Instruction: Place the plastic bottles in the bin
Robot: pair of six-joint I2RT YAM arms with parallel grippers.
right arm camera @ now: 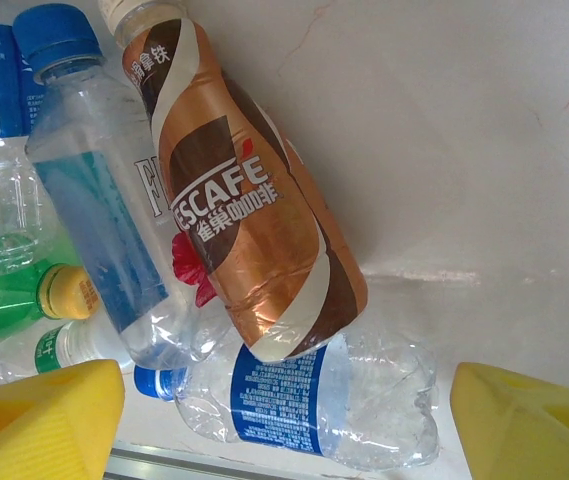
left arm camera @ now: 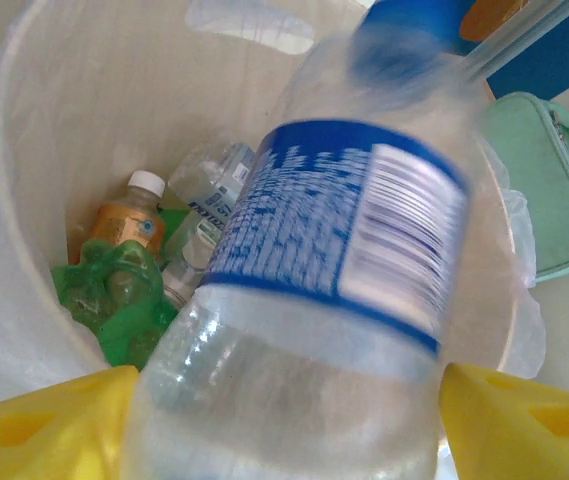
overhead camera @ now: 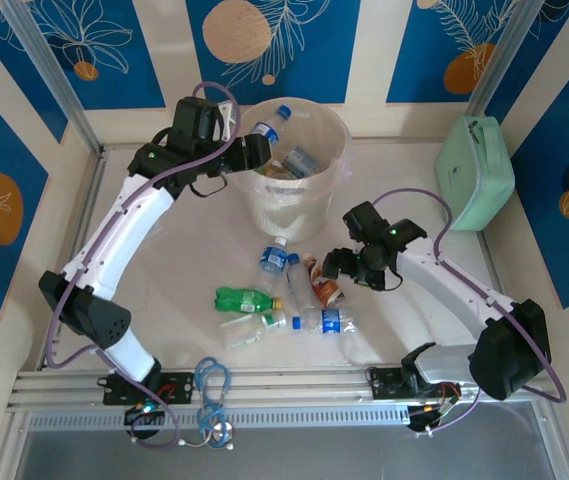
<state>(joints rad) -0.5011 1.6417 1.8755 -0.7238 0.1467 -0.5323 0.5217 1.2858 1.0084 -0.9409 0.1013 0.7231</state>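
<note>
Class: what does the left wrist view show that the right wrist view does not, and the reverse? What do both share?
Left wrist view's own: a clear plastic bottle with blue label and cap between the left gripper's fingers, over the large round translucent whitish bin, which holds a crushed green bottle and an orange-labelled white-capped bottle; a mint-green case beyond its rim.
Right wrist view's own: a brown-and-orange coffee bottle lying among bottles on the white table, a green yellow-capped bottle, below the open right gripper.
Shared: yellow fingertips in the bottom corners, clear blue-labelled bottles.
</note>
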